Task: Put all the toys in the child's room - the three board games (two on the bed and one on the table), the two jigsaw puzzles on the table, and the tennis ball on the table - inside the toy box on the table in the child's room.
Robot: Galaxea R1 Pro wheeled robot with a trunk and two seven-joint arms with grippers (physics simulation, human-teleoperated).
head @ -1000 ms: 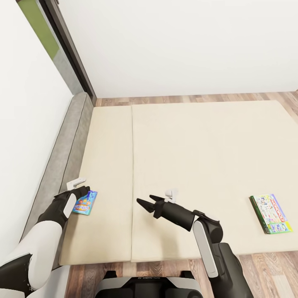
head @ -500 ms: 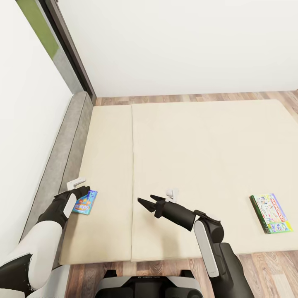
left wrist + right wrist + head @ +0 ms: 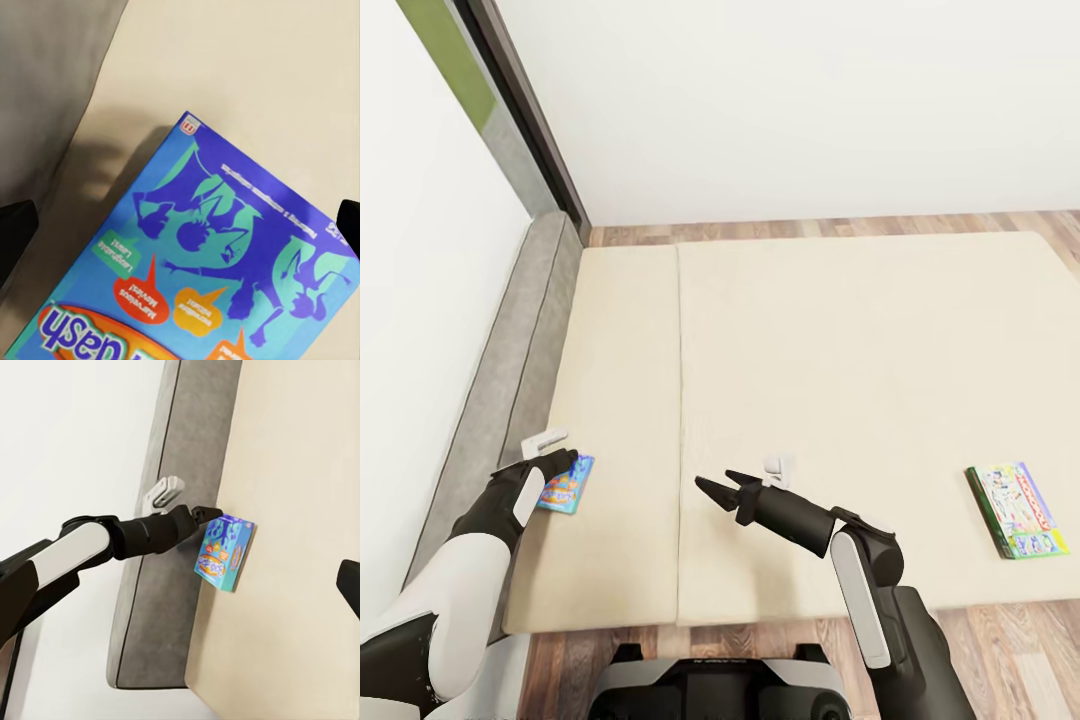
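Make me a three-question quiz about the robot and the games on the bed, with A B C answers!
1. Where does the small blue board game lie?
A. near the grey headboard, by the left gripper
B. on the wooden floor
C. in the middle of the bed

2. How many game boxes are on the bed?
A. one
B. two
C. four

3. What is the right gripper doing?
A. squeezing a ball
B. holding a game box
C. open and holding nothing

Answers:
1 A: the head view shows the blue box at the mattress edge beside the headboard, under the left gripper.
2 B: the blue box and the green-edged board game lie at opposite sides.
3 C: its dark fingers are spread over bare mattress.
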